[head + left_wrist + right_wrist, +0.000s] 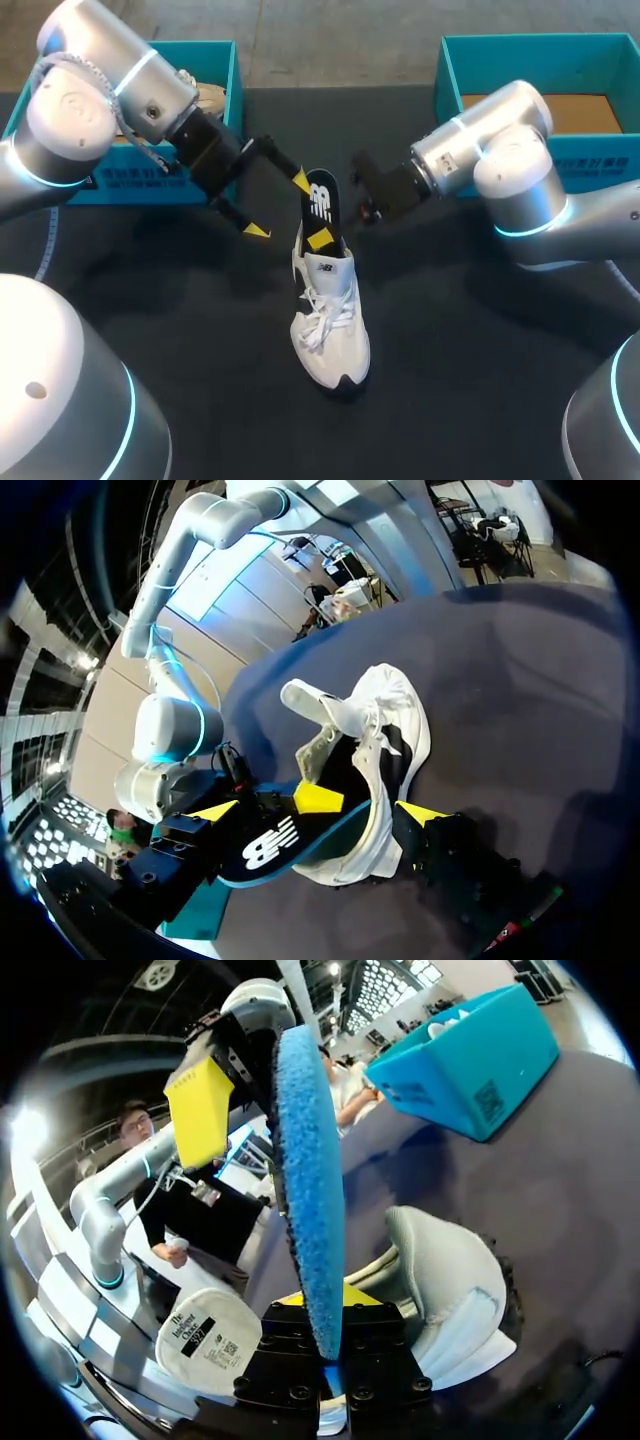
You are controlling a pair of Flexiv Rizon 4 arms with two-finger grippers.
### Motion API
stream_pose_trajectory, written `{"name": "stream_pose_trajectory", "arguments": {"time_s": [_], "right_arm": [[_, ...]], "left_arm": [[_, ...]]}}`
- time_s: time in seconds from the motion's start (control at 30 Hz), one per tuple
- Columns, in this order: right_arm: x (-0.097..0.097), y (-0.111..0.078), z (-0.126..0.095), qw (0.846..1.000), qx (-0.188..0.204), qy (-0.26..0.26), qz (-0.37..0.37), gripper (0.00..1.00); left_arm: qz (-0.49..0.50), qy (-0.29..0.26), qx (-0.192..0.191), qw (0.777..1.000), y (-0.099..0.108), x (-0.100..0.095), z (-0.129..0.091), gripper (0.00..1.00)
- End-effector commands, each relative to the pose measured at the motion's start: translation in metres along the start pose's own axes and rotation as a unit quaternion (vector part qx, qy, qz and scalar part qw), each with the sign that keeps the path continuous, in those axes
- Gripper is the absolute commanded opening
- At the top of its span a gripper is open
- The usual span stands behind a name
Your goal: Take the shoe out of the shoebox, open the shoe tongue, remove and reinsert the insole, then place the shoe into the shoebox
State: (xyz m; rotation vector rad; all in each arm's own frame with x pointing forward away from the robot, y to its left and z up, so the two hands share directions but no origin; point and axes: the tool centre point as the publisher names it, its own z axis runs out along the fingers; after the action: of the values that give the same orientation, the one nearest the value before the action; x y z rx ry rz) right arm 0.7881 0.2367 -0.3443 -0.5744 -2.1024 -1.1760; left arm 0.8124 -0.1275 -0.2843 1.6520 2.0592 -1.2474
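the white shoe (330,330) stands upright on its sole on the dark bench (480,380), outside both boxes, toe toward the robot and laces loose over the tongue. the insole (320,200) rises on end from the heel opening of the shoe. its black printed face shows in the head view, and its blue underside shows edge-on in the right wrist view.

the right hand (328,232) comes in from the right side of the shoe, just above its collar. it pinches the lower part of the insole, one yellow tip on the printed face and the other finger behind. in the right wrist view the insole's edge runs straight down between its fingers.

the left hand (278,207) is spread wide on the left side of the shoe, above the heel. one yellow tip is up against the insole's upper edge, and the other hangs clear of both shoe and insole. in the left wrist view the heel of the shoe and the insole lie between its open fingers.

one teal shoebox (232,70) sits well beyond the shoe to the left, partly hidden by the left arm. a second shoebox (540,40) sits beyond the shoe to the right, with a brown floor showing.
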Motion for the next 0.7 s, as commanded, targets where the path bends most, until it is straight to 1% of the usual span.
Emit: {"name": "stream_pose_trajectory", "arguments": {"time_s": [0.03, 0.27, 0.3, 0.33, 0.4, 0.47, 0.6, 0.7], "right_arm": [[0.001, -0.002, 0.005, 1.0, 0.002, 0.001, 0.004, 0.0], [0.001, -0.005, 0.01, 1.0, 0.001, 0.006, 0.012, 0.0], [0.001, -0.004, 0.011, 1.0, 0.0, 0.004, 0.01, 0.03], [0.002, -0.002, 0.01, 1.0, -0.003, 0.001, 0.007, 0.23], [0.004, 0.002, 0.009, 1.0, -0.01, -0.007, 0.0, 0.22], [0.007, 0.005, 0.007, 1.0, -0.019, -0.012, -0.006, 0.24], [0.012, 0.009, 0.006, 0.999, -0.029, -0.021, -0.014, 0.37], [0.014, 0.01, 0.007, 0.999, -0.036, -0.032, -0.019, 0.39]], "left_arm": [[-0.001, 0.001, 0.001, 1.0, 0.003, 0.0, 0.004, 1.0], [-0.001, -0.001, 0.005, 1.0, 0.005, 0.001, 0.006, 1.0], [-0.001, -0.001, 0.005, 1.0, 0.006, 0.001, 0.006, 1.0], [-0.001, -0.001, 0.006, 1.0, 0.006, 0.001, 0.006, 1.0], [0.0, -0.001, 0.007, 1.0, 0.006, 0.001, 0.006, 1.0], [0.002, -0.002, 0.007, 1.0, 0.006, 0.002, 0.005, 1.0], [0.005, -0.003, 0.008, 1.0, 0.005, 0.003, 0.003, 1.0], [0.007, -0.004, 0.008, 1.0, 0.005, 0.004, 0.002, 1.0]]}}
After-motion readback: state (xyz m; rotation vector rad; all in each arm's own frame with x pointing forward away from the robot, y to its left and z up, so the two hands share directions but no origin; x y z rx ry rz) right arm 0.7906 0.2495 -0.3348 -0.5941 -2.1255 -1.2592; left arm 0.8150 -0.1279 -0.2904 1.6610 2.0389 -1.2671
